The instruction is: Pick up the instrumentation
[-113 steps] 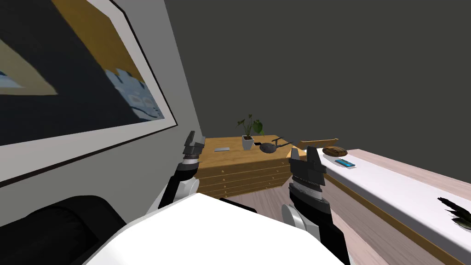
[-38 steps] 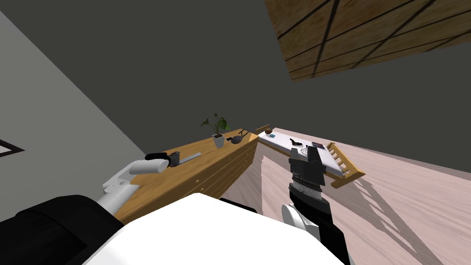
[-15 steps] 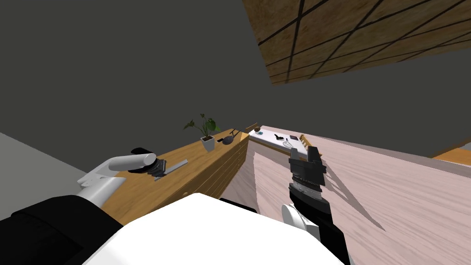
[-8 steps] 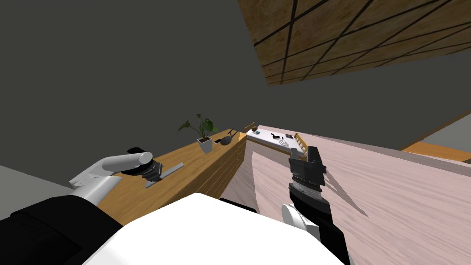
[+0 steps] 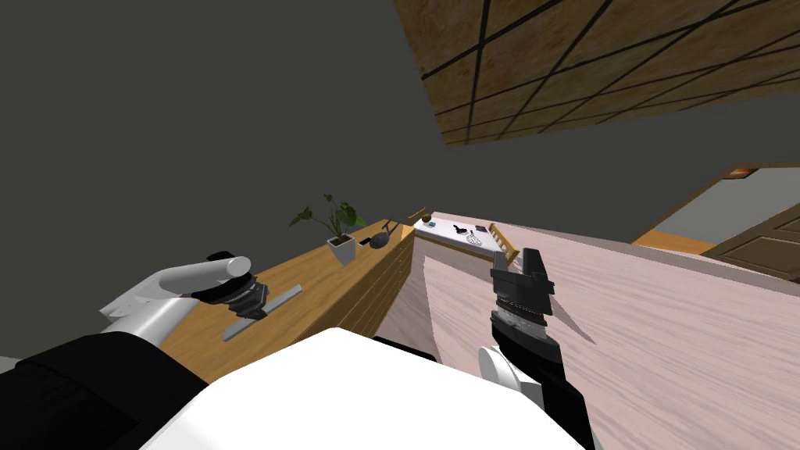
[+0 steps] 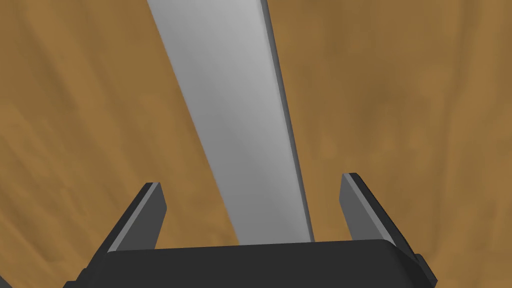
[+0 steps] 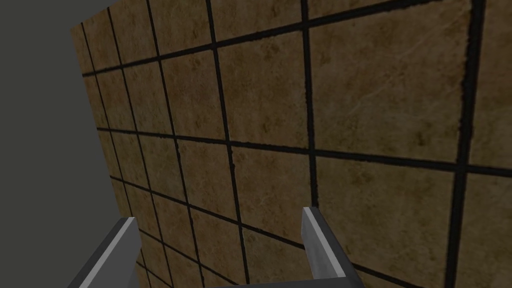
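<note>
Left pincer (image 6: 251,181) is released, fingers straddling the grey strip (image 6: 235,115), which lies flat on the wooden worktop (image 6: 400,100). It's set across the narrow width, so closing should catch both edges. Right pincer (image 5: 517,264) is released too, parked clear.

My view swings to the right across the room: the framed picture on the wall slides out of sight, and a brown panelled door (image 5: 769,241) comes in at the far right. My left arm leaves its raised place before my chest and reaches out over the long wooden chest of drawers (image 5: 344,285). My left gripper (image 5: 251,303) now tips downward over the flat grey strip (image 5: 283,298), fingers spread to either side of it.
</note>
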Available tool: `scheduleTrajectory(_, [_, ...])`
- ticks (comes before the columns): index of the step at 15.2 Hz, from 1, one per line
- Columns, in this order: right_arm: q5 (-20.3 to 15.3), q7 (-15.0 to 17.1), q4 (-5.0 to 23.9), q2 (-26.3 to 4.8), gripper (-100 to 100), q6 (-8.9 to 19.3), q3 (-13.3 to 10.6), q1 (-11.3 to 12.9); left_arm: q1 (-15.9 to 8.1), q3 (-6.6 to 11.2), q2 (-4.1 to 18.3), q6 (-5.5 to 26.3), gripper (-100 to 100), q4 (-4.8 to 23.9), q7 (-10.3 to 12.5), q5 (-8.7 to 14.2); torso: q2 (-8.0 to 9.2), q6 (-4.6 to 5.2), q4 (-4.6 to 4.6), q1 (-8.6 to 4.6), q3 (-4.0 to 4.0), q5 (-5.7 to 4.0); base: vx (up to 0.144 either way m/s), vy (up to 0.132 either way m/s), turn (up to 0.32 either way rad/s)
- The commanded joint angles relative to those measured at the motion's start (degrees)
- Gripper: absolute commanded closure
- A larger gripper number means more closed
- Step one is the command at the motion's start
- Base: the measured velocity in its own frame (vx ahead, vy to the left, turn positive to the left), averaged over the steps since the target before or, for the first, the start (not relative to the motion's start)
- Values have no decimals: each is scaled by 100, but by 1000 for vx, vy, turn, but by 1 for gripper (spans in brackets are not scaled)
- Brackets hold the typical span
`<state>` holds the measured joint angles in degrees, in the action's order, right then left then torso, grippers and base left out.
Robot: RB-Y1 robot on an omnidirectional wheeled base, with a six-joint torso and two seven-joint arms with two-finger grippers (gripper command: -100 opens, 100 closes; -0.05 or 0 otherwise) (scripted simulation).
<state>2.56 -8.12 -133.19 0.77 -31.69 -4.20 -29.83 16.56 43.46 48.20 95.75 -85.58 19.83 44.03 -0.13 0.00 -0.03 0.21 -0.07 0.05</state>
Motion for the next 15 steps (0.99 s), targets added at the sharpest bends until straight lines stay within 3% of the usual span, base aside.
scheduleTrajectory(1, [0,0,0,0,0,0,0,0,1,65,39,285,-100,162,-3,99,0,0,0,0,0,0,20,46,-147])
scheduleTrajectory(5, [0,0,0,0,0,0,0,0,1,106,44,596,-100,354,12,213,-1,0,0,1,0,0,23,50,-107])
scheduleTrajectory(7, [0,0,0,0,0,0,0,0,-11,97,58,541,-100,369,-5,201,-3,-1,-1,6,-2,2,22,51,-53])
scheduleTrajectory(8, [0,0,0,0,0,0,0,0,-87,201,79,509,-100,613,-211,93,-1,-3,0,1,-1,1,20,-5,-7])
scheduleTrajectory(9, [0,0,0,0,0,0,0,0,-87,201,79,509,-100,613,-211,93,-1,-3,0,-12,0,-1,26,-30,2])
scheduleTrajectory(10, [0,0,0,1,0,0,0,0,-166,302,101,447,-100,807,-400,-22,-2,-3,0,-23,-1,-4,28,-51,1])
scheduleTrajectory(15, [0,0,0,1,0,0,-1,0,-323,504,146,323,-100,1333,-836,-251,-4,-3,-1,-45,-2,-10,30,-55,3])
